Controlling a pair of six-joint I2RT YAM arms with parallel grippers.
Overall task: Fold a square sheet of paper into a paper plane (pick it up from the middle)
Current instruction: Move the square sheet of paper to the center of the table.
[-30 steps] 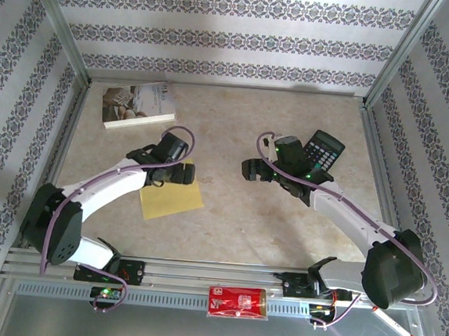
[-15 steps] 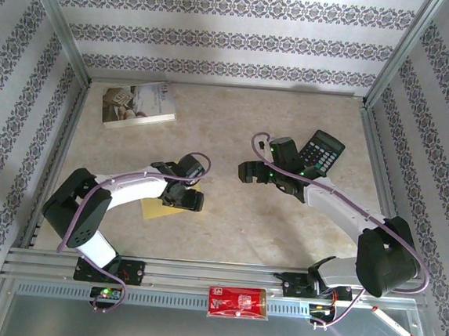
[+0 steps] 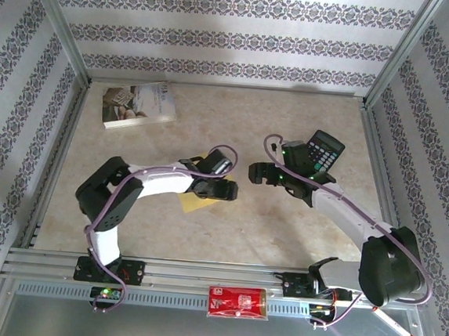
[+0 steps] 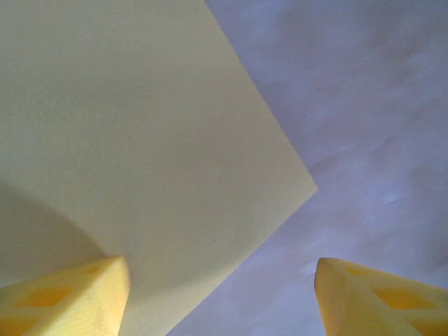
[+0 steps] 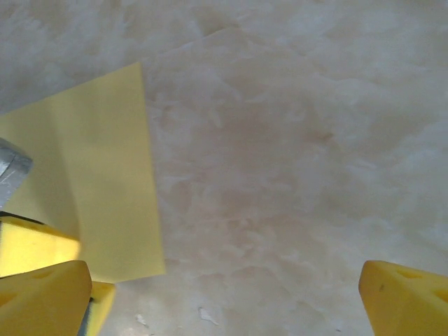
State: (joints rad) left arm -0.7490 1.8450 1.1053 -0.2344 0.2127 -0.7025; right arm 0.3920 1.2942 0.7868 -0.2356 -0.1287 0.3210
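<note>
Your left gripper (image 4: 220, 283) holds its jaws partly open, 1 finger over the yellow square sheet of paper (image 4: 140, 133); your right gripper (image 5: 224, 297) gapes wide above the marbled table (image 5: 301, 140).

Top camera looks down; close wrist cameras share the sheet (image 4: 140, 140) (image 5: 91, 182).

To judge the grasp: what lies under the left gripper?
The yellow square sheet of paper, flat on the table, one corner between the left gripper's open fingers. From above, the left arm covers most of it.
</note>
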